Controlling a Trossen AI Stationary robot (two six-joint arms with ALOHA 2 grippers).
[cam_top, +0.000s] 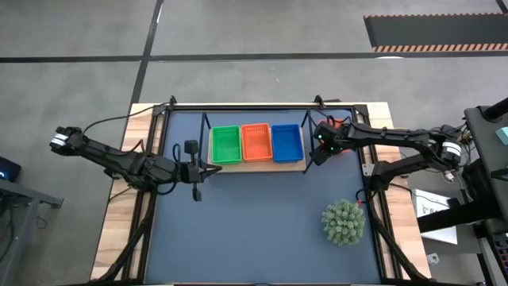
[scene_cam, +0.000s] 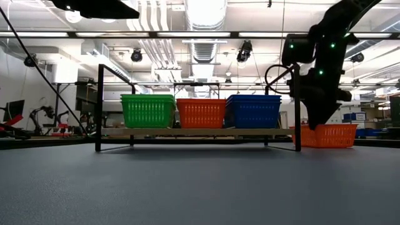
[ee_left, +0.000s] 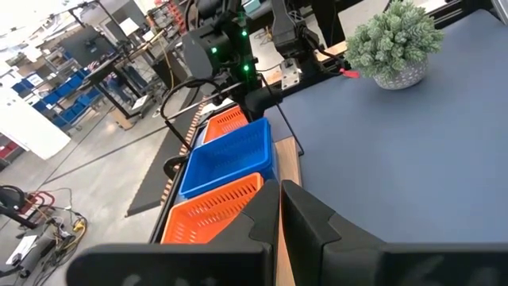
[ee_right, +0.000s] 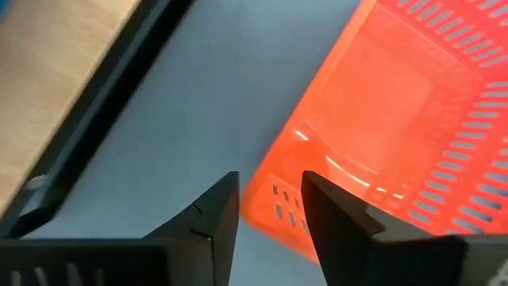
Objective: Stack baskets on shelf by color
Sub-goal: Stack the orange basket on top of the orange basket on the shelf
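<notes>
Dark-blue table mat [cam_top: 254,230] carries shelf [cam_top: 258,166] with green [cam_top: 225,144], orange [cam_top: 255,142], blue [cam_top: 286,142] basket stacks; right tool [ee_right: 270,208] released, poised over loose orange basket [scene_cam: 324,135] beside shelf; left tool [ee_left: 281,202] clenched, empty, near green stack

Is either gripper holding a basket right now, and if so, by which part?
Neither holds anything. The right gripper is open above the near rim of the loose orange basket beside the shelf, not touching it. The left gripper is shut and empty.
</notes>
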